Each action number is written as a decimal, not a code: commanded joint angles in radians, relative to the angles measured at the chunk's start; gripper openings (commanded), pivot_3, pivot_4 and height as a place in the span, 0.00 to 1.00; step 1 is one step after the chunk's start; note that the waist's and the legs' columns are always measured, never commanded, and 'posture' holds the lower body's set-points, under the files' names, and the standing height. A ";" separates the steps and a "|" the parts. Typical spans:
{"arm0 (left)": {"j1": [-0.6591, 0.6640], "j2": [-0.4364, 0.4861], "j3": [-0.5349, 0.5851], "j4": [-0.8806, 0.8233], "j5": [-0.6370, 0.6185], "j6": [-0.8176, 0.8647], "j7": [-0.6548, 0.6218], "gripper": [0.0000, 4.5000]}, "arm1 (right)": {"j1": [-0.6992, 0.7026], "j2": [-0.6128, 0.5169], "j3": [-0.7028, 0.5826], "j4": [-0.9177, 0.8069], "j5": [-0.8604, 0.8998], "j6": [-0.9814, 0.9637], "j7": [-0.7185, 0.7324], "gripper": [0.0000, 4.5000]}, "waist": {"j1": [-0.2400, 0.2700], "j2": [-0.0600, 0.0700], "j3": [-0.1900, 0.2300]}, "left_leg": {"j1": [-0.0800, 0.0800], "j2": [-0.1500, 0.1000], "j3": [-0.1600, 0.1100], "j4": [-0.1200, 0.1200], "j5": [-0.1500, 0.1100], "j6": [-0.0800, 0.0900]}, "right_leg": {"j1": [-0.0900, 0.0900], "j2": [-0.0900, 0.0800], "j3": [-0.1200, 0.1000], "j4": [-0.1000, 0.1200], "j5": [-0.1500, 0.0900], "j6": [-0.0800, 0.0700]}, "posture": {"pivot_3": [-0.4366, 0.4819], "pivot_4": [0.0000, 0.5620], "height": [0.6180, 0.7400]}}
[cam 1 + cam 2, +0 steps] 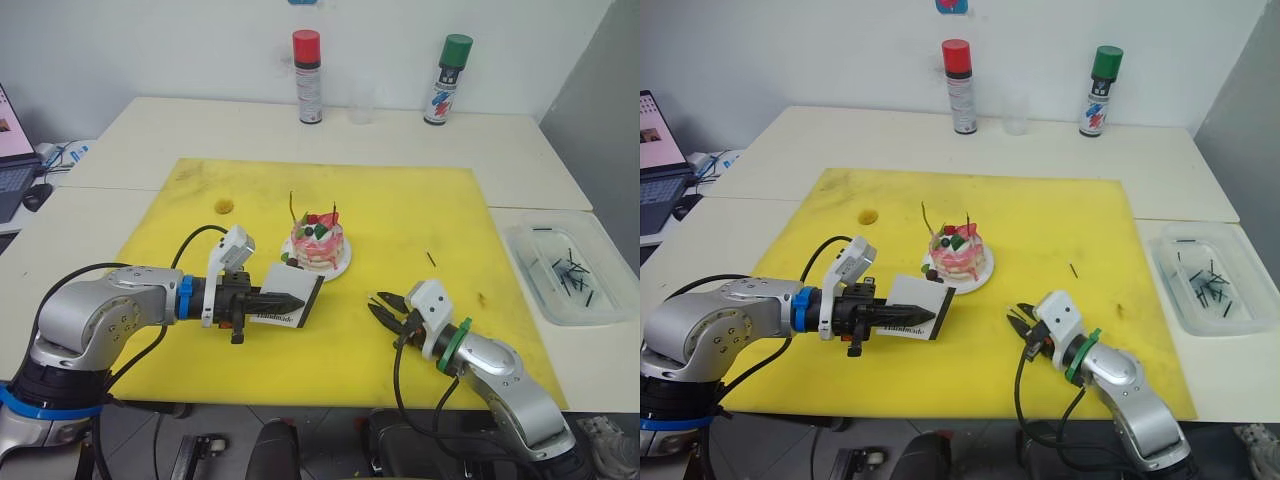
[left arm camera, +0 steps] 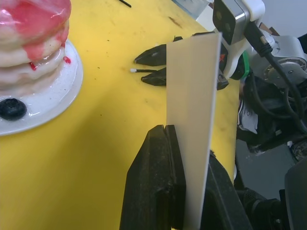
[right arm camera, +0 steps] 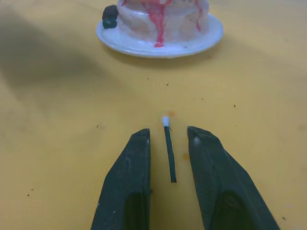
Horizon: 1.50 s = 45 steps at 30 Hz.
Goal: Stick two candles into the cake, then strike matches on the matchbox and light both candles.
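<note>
Now left jaws point(image 1: 285, 300) grip matchbox point(image 1: 292, 292); right jaws point(image 3: 167, 143) (parted) flank match point(image 3: 169, 153) on yellow mat point(image 1: 400, 210).

You are looking at a pale table point(image 1: 150, 130) carrying a yellow mat point(image 1: 420, 215), two spray cans point(image 1: 308, 77) along its far edge, and a clear tray point(image 1: 570, 270) sitting on your right; the cake's plate point(image 1: 340, 265) and a match point(image 3: 169, 151) are lying on the mat.
</note>
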 commanded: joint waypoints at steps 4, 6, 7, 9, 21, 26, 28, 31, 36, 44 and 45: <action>-0.009 -0.008 0.013 -0.018 -0.010 -0.005 0.000 0.00 | 0.022 0.007 0.020 -0.040 -0.005 0.081 -0.018 0.01 | 0.000 0.000 0.000 | 0.000 0.000 0.000 0.001 0.000 0.000 | 0.001 0.000 0.000 0.000 0.000 0.000 | 0.48 0.27 0.54; -0.009 -0.016 0.018 -0.016 -0.018 0.003 0.006 0.00 | 0.021 0.009 0.016 -0.049 -0.005 0.086 -0.020 0.01 | 0.001 0.000 0.000 | 0.000 0.000 0.000 0.001 0.000 0.000 | 0.001 0.000 0.000 0.000 0.000 0.000 | 0.48 0.27 0.54; -0.009 -0.020 0.021 -0.014 -0.023 0.009 0.009 0.00 | 0.021 0.013 0.009 -0.054 0.002 0.084 -0.020 0.01 | 0.001 0.000 0.000 | 0.000 0.000 0.000 0.001 0.000 0.000 | 0.001 0.000 0.000 0.000 0.000 0.000 | 0.48 0.27 0.54; -0.014 -0.037 0.039 0.001 -0.054 0.040 0.018 0.00 | 0.011 0.021 -0.012 -0.079 0.027 0.084 -0.015 0.01 | 0.001 0.000 0.000 | 0.000 0.000 0.000 0.001 0.000 0.000 | 0.001 0.000 0.000 0.000 0.000 0.000 | 0.48 0.27 0.54; -0.154 -0.138 0.140 0.194 -0.214 0.236 0.084 0.00 | -0.271 -0.141 -0.067 -0.231 0.172 0.001 0.261 0.01 | 0.000 0.001 0.001 | -0.001 0.000 -0.002 0.007 0.000 0.000 | 0.004 0.000 -0.001 0.000 0.002 0.003 | 0.48 0.27 0.54; -0.167 -0.151 0.149 0.179 -0.259 0.279 0.088 0.00 | -0.381 -0.142 0.008 -0.136 0.121 -0.058 0.318 0.01 | 0.000 0.001 0.001 | -0.001 0.000 -0.003 0.007 0.000 0.000 | 0.004 0.000 -0.003 0.000 0.002 0.003 | 0.48 0.27 0.54; -0.165 -0.149 0.152 0.174 -0.269 0.289 0.092 0.00 | -0.398 -0.140 0.020 -0.102 0.109 -0.085 0.330 0.01 | 0.000 0.001 0.001 | -0.001 0.000 -0.004 0.007 0.000 0.000 | 0.004 0.000 -0.003 0.000 0.002 0.003 | 0.48 0.27 0.54; -0.153 -0.133 0.155 0.174 -0.272 0.290 0.080 0.00 | -0.413 -0.139 0.030 -0.072 0.097 -0.118 0.349 0.01 | 0.001 0.001 0.001 | -0.001 0.000 -0.004 0.007 0.000 0.000 | 0.005 0.000 -0.003 0.000 0.002 0.003 | 0.48 0.27 0.54; -0.155 -0.130 0.149 0.178 -0.272 0.285 0.076 0.00 | -0.427 -0.133 0.049 -0.035 0.072 -0.160 0.367 0.01 | 0.001 0.001 0.001 | -0.001 0.000 -0.005 0.007 0.000 0.000 | 0.005 0.000 -0.004 0.000 0.001 0.002 | 0.48 0.27 0.54; -0.169 -0.147 0.137 0.178 -0.271 0.280 0.084 0.00 | -0.436 -0.121 0.071 -0.012 0.039 -0.194 0.381 0.01 | 0.002 0.001 0.001 | -0.001 0.000 -0.005 0.007 0.000 0.000 | 0.005 0.000 -0.004 0.000 0.001 0.002 | 0.48 0.27 0.54; -0.173 -0.149 0.135 0.177 -0.272 0.281 0.084 0.00 | -0.437 -0.122 0.074 -0.007 0.033 -0.197 0.382 0.01 | 0.002 0.001 0.001 | -0.001 0.000 -0.005 0.007 0.000 0.000 | 0.005 0.000 -0.004 0.000 0.001 0.002 | 0.48 0.27 0.54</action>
